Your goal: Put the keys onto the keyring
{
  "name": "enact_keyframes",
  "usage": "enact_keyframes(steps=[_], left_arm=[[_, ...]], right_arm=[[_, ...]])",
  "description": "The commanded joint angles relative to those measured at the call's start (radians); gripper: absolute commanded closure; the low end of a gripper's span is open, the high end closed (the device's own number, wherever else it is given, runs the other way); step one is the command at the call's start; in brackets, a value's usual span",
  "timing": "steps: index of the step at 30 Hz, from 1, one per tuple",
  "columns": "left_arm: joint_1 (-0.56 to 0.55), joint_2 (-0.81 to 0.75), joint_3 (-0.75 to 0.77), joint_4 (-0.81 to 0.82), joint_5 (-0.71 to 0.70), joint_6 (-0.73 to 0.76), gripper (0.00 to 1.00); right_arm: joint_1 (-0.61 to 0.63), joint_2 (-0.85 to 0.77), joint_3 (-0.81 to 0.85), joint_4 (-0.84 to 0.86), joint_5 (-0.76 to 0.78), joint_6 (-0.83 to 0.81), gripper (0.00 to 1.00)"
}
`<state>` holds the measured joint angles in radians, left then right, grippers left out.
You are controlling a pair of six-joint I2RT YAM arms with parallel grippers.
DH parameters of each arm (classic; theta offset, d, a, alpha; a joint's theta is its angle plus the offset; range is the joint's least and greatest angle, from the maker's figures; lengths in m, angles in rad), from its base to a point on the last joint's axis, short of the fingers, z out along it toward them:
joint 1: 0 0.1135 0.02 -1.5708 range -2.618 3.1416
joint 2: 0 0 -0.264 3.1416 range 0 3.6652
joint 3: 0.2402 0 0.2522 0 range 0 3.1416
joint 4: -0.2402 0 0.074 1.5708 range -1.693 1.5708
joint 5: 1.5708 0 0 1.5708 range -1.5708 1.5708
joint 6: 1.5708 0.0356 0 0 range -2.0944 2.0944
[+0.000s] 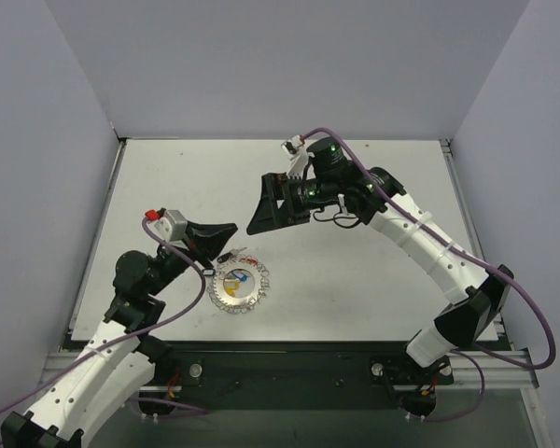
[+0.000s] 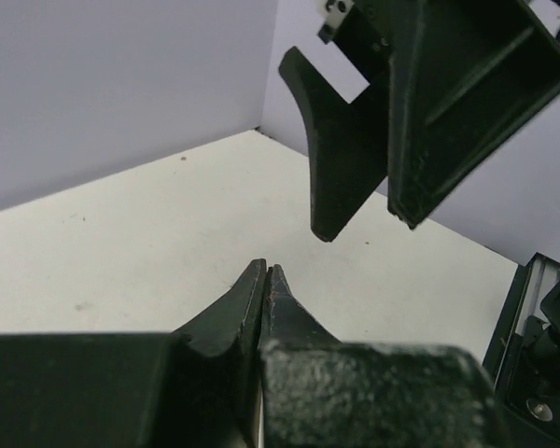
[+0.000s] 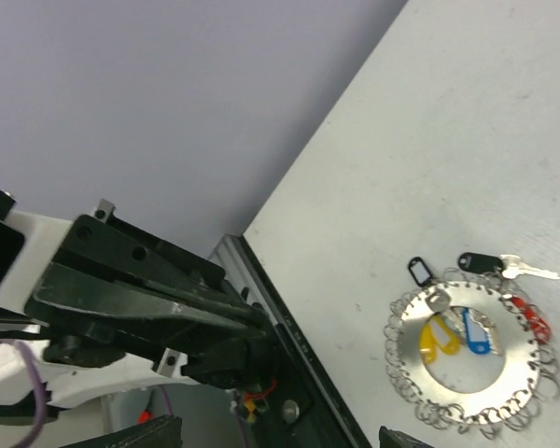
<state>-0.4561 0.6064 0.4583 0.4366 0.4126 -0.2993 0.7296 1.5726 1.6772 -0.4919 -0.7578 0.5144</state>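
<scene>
Keys lay gathered at the keyring, which rested flat on the white desk, in its near left part. The ring was a wide silvery disc with a toothed rim and a fringe of small wire loops around it. In the right wrist view a yellow key and a blue key showed side by side in the ring's round centre hole. A red key sat on the rim, and two black keys lay on the desk just outside the rim. Whether any of them was threaded onto the ring could not be told.

The left tool had its two fingers pressed together, with nothing visible between them. In the top view its tip lay just beside the ring's far left edge, near the black keys.

The right tool hung above the desk beyond the ring and apart from it, tilted down toward it. Its jaws were spread wide and held nothing; in the left wrist view the two dark fingers stood clearly apart.
</scene>
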Motion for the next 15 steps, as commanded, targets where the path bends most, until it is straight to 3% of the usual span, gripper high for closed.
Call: enact_keyframes(steps=[1,4,5,6,9,12,14,15], left_arm=[[0.013,0.050,0.109,-0.166,-0.093,-0.052,0.92],[0.037,0.098,0.151,-0.254,-0.115,-0.069,0.78],[0.048,0.125,0.163,-0.275,-0.121,-0.075,0.70],[0.080,0.139,0.177,-0.324,-0.121,-0.092,0.53],[0.187,0.206,0.226,-0.395,-0.051,-0.130,0.31],[0.313,0.289,0.272,-0.468,0.043,-0.170,0.25],[0.370,0.361,0.309,-0.519,0.084,-0.182,0.13],[0.391,0.390,0.325,-0.538,0.113,-0.184,0.12]], right_arm=[[-0.021,-0.043,-0.068,-0.001,0.129,-0.088,0.17],[-0.029,-0.013,-0.109,-0.002,0.190,-0.119,0.16],[-0.029,-0.003,-0.117,-0.002,0.204,-0.126,0.16],[-0.030,0.009,-0.120,-0.004,0.218,-0.140,0.16],[-0.029,0.070,-0.111,-0.010,0.284,-0.168,0.16],[-0.029,0.145,-0.067,-0.017,0.347,-0.180,0.16],[-0.027,0.214,-0.019,-0.020,0.382,-0.183,0.16],[-0.025,0.240,0.004,-0.022,0.393,-0.185,0.16]])
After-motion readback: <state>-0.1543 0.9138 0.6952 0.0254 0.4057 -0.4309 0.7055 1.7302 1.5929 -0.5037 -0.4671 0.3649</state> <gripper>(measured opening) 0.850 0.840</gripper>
